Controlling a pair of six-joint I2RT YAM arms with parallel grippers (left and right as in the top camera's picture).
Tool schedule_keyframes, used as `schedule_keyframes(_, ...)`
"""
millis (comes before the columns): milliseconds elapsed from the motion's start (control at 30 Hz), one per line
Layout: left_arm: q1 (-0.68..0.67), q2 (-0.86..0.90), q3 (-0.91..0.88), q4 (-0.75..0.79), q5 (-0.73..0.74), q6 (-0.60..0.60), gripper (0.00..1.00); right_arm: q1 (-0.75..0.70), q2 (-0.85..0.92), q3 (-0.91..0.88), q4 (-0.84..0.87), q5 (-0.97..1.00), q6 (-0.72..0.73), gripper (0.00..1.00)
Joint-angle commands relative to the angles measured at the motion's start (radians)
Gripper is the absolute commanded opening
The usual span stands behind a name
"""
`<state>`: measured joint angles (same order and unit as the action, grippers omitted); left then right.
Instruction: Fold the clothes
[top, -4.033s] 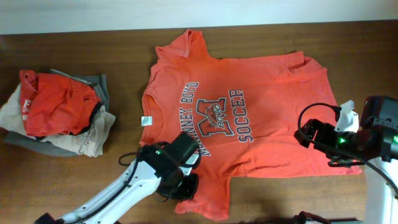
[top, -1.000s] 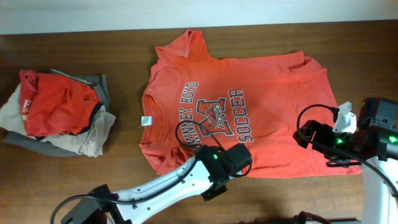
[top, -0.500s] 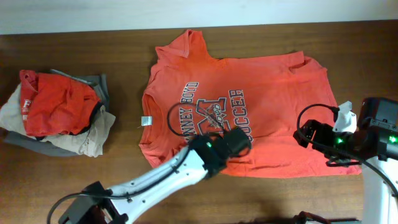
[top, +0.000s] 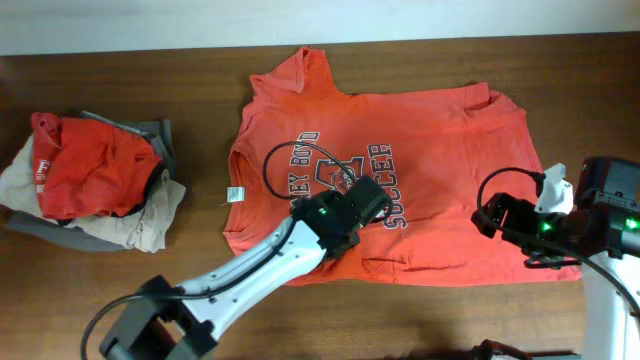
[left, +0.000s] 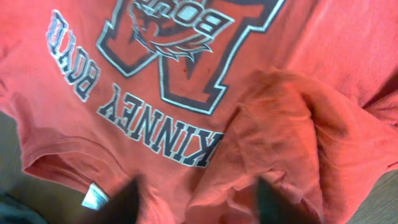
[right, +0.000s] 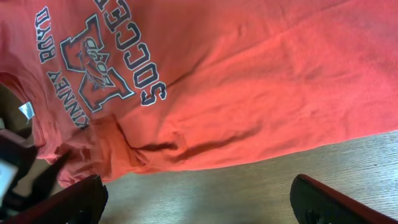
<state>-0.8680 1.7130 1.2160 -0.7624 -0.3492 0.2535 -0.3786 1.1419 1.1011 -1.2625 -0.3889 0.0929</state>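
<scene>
**Near sleeve folded in, left gripper letting go**

The left gripper (left: 200, 200) has carried the near sleeve (left: 280, 118) of the orange-red McKinney Boyd Soccer T-shirt (top: 430, 130) up onto the chest print. Its fingers, pinched a second ago, now stand spread with the bunched sleeve lying loose beneath them. The shirt lies flat, print up, mid-table (top: 150, 80), well apart from the pile of clothes (top: 90, 180). The right gripper (right: 199, 208) hovers spread and empty by the hem edge, unmoved. This looks like the first fold, lumpy and with the far sleeve still out.
</scene>
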Motion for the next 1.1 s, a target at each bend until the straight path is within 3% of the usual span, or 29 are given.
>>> schedule_keyframes(0, 0.003, 0.022, 0.013, -0.013, -0.008, 0.017, 0.7, 0.007, -0.003, -0.009, -0.004, 0.009, -0.011, 0.99)
schedule_keyframes(233, 0.003, 0.019, 0.025, -0.185, -0.008, -0.175, 0.73, 0.007, -0.003, -0.009, -0.006, 0.009, -0.034, 0.99)
schedule_keyframes(367, 0.003, 0.02, 0.024, -0.303, 0.122, -0.277, 0.73, 0.007, -0.003, -0.009, -0.005, 0.009, -0.033, 0.99)
schedule_keyframes(433, 0.003, 0.02, 0.012, -0.296, 0.189, -0.305, 0.73, 0.007, -0.003, -0.009, -0.005, 0.009, -0.033, 0.99)
schedule_keyframes(733, 0.008, 0.028, -0.108, -0.237, 0.188, -0.34, 0.71, 0.007, -0.003, -0.009, -0.005, 0.009, -0.033, 0.99)
schedule_keyframes(933, 0.009, 0.028, -0.142, -0.21, 0.151, -0.351, 0.61, 0.007, -0.003, -0.009, -0.005, 0.009, -0.033, 0.99)
schedule_keyframes(1067, 0.009, 0.029, -0.164, -0.14, 0.15, -0.342, 0.45, 0.007, -0.003, -0.009, -0.008, 0.009, -0.033, 0.99)
